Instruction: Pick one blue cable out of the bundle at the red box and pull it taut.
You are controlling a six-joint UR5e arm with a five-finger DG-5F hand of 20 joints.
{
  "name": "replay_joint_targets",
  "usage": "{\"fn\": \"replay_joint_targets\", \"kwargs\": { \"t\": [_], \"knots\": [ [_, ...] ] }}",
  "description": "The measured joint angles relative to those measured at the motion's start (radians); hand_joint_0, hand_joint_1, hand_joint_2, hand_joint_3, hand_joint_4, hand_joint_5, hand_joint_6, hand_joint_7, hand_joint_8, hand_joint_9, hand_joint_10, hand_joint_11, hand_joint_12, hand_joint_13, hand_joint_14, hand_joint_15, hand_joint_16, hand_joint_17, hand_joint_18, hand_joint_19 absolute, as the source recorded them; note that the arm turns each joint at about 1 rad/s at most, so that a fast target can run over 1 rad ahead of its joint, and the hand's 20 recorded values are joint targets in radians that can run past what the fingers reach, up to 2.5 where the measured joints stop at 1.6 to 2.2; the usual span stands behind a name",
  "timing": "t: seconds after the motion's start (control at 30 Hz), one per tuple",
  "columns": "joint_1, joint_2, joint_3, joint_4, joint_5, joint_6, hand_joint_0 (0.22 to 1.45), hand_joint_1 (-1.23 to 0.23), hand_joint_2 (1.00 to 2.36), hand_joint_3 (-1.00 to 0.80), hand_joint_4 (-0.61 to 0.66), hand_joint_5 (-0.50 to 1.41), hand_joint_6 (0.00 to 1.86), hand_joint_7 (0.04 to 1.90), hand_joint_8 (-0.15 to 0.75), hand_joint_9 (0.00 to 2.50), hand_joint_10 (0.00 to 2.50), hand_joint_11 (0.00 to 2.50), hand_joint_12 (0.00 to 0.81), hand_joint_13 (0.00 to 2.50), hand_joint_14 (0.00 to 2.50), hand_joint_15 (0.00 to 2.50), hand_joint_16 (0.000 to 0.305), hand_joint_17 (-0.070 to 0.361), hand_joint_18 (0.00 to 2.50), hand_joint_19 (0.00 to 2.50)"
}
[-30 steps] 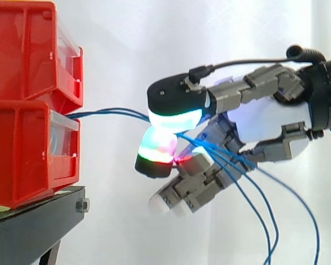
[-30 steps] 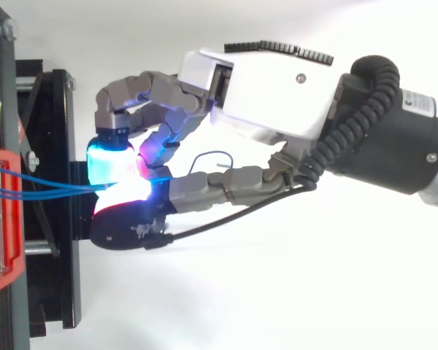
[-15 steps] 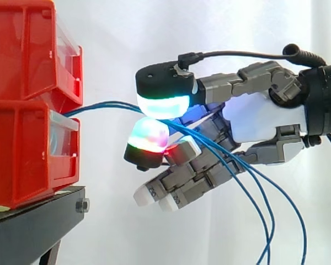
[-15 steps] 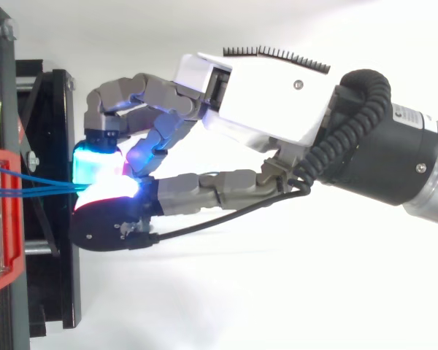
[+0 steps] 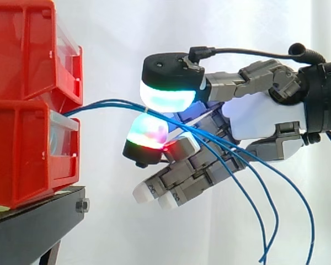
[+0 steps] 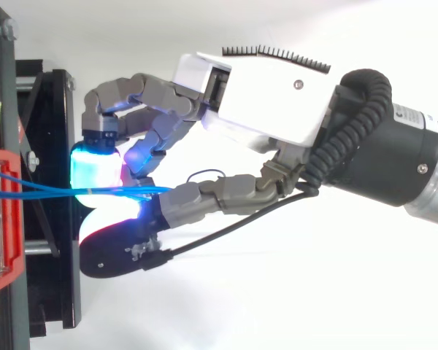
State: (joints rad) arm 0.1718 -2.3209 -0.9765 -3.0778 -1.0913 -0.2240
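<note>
Blue cables (image 6: pixel 58 190) run level from red box (image 5: pixel 22 149) rightward into hand (image 5: pixel 265 118) (gripped or merely threaded: cannot tell); pull would go rightward.

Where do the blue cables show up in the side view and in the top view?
Side view: blue cables leave the red bins at left-centre, pass the hand, droop lower right.
Top view: from the left edge at mid-height, running right into the hand.
Shared landmark: the red bins.
</note>
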Motion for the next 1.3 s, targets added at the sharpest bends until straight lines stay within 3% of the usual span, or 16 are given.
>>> {"fn": "replay_joint_targets", "kwargs": {
  "t": [0.1,0.4,0.63,0.8,0.93,0.97,1.2,1.3],
  "knots": [
    [0.0,0.0,0.002,-0.004,0.0,0.0,0.59,-0.76,1.0,-0.46,0.3,-0.17,0.77,1.2,0.331,1.03,0.02,1.32,0.427,0.58,0.01,0.18,0.067,0.151,0.49,0.16],
    [0.0,0.0,0.003,-0.005,0.001,0.0,0.56,-0.77,1.02,-0.2,0.26,-0.18,0.83,1.25,0.332,1.05,0.02,1.35,0.433,0.6,0.01,0.19,0.068,0.152,0.51,0.16],
    [0.0,0.0,0.003,-0.006,0.001,-0.001,0.55,-0.57,1.01,-0.22,0.23,-0.13,0.76,1.29,0.341,1.1,0.02,1.22,0.449,0.59,0.01,0.2,0.072,0.162,0.46,0.21],
    [0.0,0.0,0.003,-0.006,0.001,-0.001,0.55,-0.54,1.01,-0.2,0.25,-0.11,0.73,1.27,0.345,1.11,0.02,1.21,0.457,0.59,0.01,0.2,0.074,0.166,0.47,0.21],
    [0.0,0.0,0.003,-0.006,0.001,0.0,0.55,-0.62,1.02,-0.16,0.27,-0.11,0.69,1.36,0.345,1.09,0.02,1.23,0.45,0.59,0.01,0.2,0.072,0.161,0.46,0.21],
    [0.0,0.0,0.004,-0.006,0.001,0.0,0.55,-0.65,1.02,-0.15,0.28,-0.14,0.73,1.28,0.35,1.09,0.02,1.22,0.458,0.6,0.01,0.2,0.073,0.164,0.48,0.21],
    [-0.001,0.0,0.004,-0.006,0.001,0.0,0.56,-0.74,1.02,-0.14,0.28,-0.18,0.78,1.25,0.326,1.03,0.02,1.26,0.432,0.57,0.01,0.21,0.068,0.153,0.45,0.21],
    [-0.001,0.0,0.004,-0.005,0.001,0.0,0.55,-0.73,1.02,-0.24,0.28,-0.17,0.77,1.23,0.329,1.03,0.02,1.25,0.433,0.58,0.01,0.21,0.068,0.153,0.46,0.21]
  ]
}}
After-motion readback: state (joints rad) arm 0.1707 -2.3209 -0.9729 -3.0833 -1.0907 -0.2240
